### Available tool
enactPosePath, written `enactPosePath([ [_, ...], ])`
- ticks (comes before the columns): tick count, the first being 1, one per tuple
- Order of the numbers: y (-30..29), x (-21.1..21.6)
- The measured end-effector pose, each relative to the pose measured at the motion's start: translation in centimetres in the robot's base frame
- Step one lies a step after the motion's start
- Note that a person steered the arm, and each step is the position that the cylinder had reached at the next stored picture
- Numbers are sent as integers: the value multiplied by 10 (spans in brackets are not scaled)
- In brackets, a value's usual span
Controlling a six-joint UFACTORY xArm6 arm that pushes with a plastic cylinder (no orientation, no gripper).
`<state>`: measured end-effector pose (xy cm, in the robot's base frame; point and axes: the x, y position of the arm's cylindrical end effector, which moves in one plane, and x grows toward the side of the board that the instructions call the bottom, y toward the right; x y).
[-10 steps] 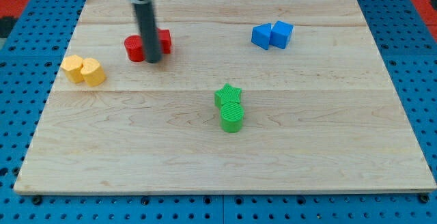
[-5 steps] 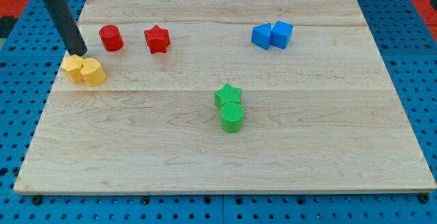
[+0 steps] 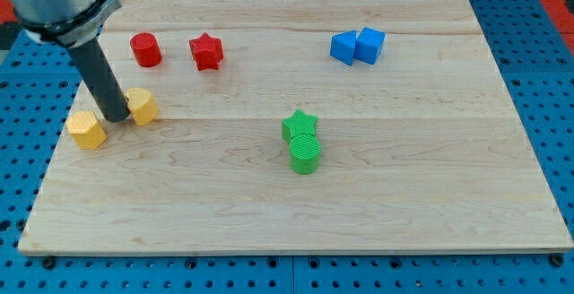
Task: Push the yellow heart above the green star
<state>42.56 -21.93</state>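
Observation:
My tip [image 3: 117, 116] rests on the board between two yellow blocks at the view's left. The yellow heart [image 3: 142, 106] touches the rod on its right side. A second yellow block [image 3: 87, 129], six-sided, lies just to the lower left of the tip. The green star [image 3: 300, 125] sits near the board's middle, with a green cylinder [image 3: 305, 154] touching it from below. The heart is far to the left of the star and slightly higher in the view.
A red cylinder [image 3: 145, 49] and a red star [image 3: 206, 51] lie at the upper left. Two blue blocks [image 3: 357, 46] touch each other at the upper right. The wooden board [image 3: 430, 168] lies on a blue pegboard.
My rod swept from the red blocks to the yellow pair, then in between them. The yellow blocks split: the heart moved right, the other down-left. The red cylinder had shifted left earlier.

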Motion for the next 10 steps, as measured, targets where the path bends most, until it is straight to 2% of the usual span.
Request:
enactPosePath([
  [1,8,-16],
  [3,117,-2],
  [4,145,-2],
  [5,97,28],
  [6,121,43],
  [10,169,9],
])
